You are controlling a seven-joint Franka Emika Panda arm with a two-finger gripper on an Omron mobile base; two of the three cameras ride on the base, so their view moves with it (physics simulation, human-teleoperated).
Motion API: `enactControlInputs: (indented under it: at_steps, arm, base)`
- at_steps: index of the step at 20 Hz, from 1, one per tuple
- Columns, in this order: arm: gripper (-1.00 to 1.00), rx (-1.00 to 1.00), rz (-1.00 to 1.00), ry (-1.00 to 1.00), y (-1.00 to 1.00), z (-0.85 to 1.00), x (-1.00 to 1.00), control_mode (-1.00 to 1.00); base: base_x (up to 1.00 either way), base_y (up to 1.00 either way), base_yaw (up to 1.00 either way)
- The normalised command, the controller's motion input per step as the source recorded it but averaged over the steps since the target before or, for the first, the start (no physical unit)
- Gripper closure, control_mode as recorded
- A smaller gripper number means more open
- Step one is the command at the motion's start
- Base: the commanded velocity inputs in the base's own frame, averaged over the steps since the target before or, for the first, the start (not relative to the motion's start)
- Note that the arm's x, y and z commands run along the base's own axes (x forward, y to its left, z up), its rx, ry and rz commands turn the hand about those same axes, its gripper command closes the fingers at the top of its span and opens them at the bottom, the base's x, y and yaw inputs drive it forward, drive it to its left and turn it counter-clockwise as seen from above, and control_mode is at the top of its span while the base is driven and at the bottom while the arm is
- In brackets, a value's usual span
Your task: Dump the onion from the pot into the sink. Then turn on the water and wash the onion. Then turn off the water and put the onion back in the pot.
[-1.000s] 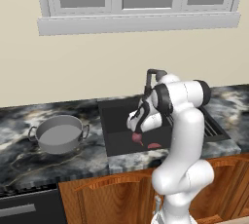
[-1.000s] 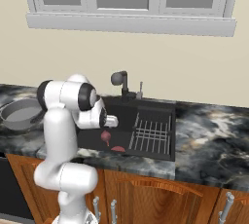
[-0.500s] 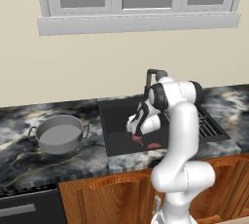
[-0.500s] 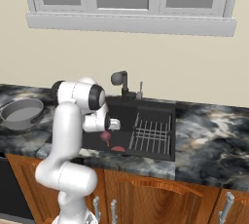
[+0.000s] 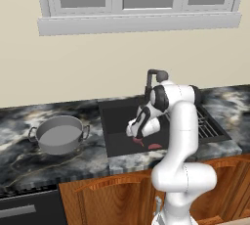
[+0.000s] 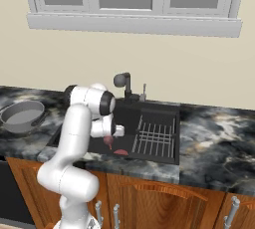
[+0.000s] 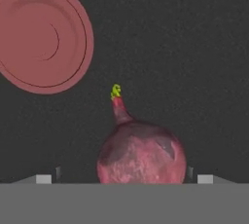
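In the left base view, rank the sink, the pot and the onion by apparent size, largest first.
1. sink
2. pot
3. onion, by far the smallest and partly hidden behind the arm.

My onion (image 7: 141, 152) is mottled purplish-red, yellow-green at the tip; drain (image 7: 44, 35) pink-red; sink (image 5: 117, 121) matte black; pot (image 5: 59, 135) grey.

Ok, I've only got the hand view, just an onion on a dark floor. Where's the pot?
Observer: The pot sits empty on the counter, left of the sink.
Operator: Is the gripper down in the basin?
Observer: Yes, the gripper hangs low inside the sink, towards its back wall.
Operator: And the tap?
Observer: The tap stands at the sink's back edge, behind the arm.
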Motion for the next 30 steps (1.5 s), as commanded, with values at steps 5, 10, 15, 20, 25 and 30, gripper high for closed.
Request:
enactControlInputs:
  at_steps: [5, 10, 15, 20, 25, 30]
  arm:
    - [-1.00, 0.00, 0.00, 0.00, 0.34, -0.15, 0.06, -1.00]
    - [-1.00, 0.00, 0.00, -0.06, 0.08, -0.16, 0.18, -1.00]
    - [-1.00, 0.00, 0.00, 0.00, 0.00, -0.30, 0.04, -1.00]
    - [-1.00, 0.00, 0.00, 0.00, 0.00, -0.23, 0.00, -1.00]
    - [1.00, 0.00, 0.00, 0.00, 0.00, -0.12, 0.00, -1.00]
    - [1.00, 0.00, 0.00, 0.00, 0.00, 0.02, 0.00, -1.00]
  base:
    - [0.00, 0.00, 0.00]
    - [0.00, 0.00, 0.00]
    - [0.00, 0.00, 0.00]
    - [0.00, 0.00, 0.00]
    - [0.00, 0.00, 0.00]
    - [0.00, 0.00, 0.00]
